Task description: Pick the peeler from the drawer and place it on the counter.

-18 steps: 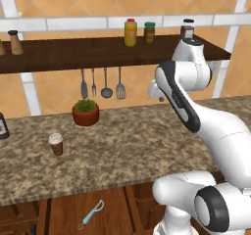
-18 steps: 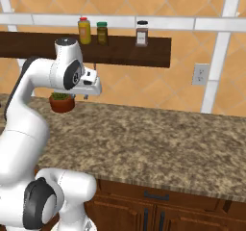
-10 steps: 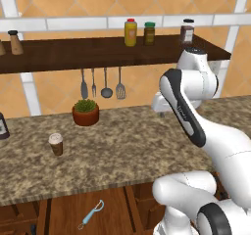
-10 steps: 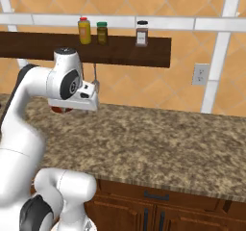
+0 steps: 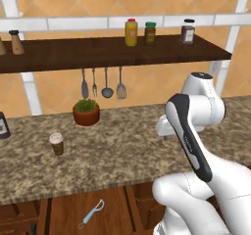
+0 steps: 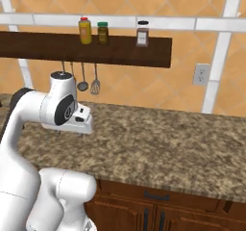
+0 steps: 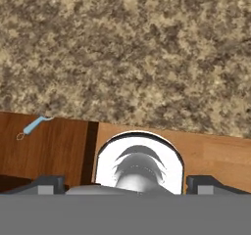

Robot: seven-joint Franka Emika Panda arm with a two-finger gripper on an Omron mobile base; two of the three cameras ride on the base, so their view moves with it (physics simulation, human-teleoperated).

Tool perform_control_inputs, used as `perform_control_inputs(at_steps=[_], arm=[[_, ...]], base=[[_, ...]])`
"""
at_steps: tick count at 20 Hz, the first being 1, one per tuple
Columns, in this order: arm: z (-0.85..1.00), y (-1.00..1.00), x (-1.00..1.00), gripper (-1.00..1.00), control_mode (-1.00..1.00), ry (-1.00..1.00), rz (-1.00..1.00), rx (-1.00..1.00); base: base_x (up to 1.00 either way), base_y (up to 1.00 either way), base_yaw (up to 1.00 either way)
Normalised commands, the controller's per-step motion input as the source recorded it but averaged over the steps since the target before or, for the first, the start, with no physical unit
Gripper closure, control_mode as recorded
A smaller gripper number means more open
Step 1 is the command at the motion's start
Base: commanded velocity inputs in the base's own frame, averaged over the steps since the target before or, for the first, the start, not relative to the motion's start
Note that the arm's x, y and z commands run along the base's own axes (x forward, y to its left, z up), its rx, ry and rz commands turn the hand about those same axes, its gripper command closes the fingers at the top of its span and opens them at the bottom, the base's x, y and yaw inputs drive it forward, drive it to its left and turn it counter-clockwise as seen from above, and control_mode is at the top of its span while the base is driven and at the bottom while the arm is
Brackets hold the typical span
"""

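Note:
The peeler (image 5: 92,213), a slim tool with a light blue handle and a silver loop, lies in the open reddish-brown drawer (image 5: 63,214) below the counter's front edge. It also lies at the left in the hand view as the peeler (image 7: 33,127) on the drawer (image 7: 54,153) floor. The speckled granite counter (image 5: 122,151) runs across all views. My gripper (image 6: 70,132) hangs over the counter (image 6: 158,143), pointing down, to the right of the peeler and well above it. Its fingertips (image 7: 49,184) stand wide apart; the gripper (image 7: 126,185) is open with nothing between them.
A potted plant (image 5: 86,112) and a paper cup (image 5: 57,143) stand on the counter's left part, with a dark bottle (image 5: 2,129) at the far left edge. Metal utensils (image 5: 105,84) hang under the dark wall shelf (image 5: 112,53), which carries several jars.
The hand has dropped from shelf height to just above the counter, and the arm's elbow has dropped too. The peeler has not moved.

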Motion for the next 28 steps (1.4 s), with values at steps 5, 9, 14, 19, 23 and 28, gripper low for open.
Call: perform_control_inputs(at_steps=[5,9,14,19,23,28], arm=[[0.0,0.0,0.0,-1.0,1.0,0.0,0.0,0.0],[0.0,0.0,0.0,-1.0,1.0,0.0,0.0,0.0],[0.0,0.0,0.0,-1.0,1.0,0.0,0.0,0.0],[0.0,0.0,0.0,-1.0,1.0,0.0,0.0,0.0],[0.0,0.0,0.0,-1.0,1.0,0.0,0.0,0.0],[0.0,0.0,0.0,-1.0,1.0,0.0,0.0,0.0]], base=[[-0.08,-0.65,0.52],[-0.19,-0.35,0.69],[-0.58,0.11,0.63],[-0.24,0.18,0.59],[-0.22,-0.48,0.41],[0.17,-0.23,0.49]])
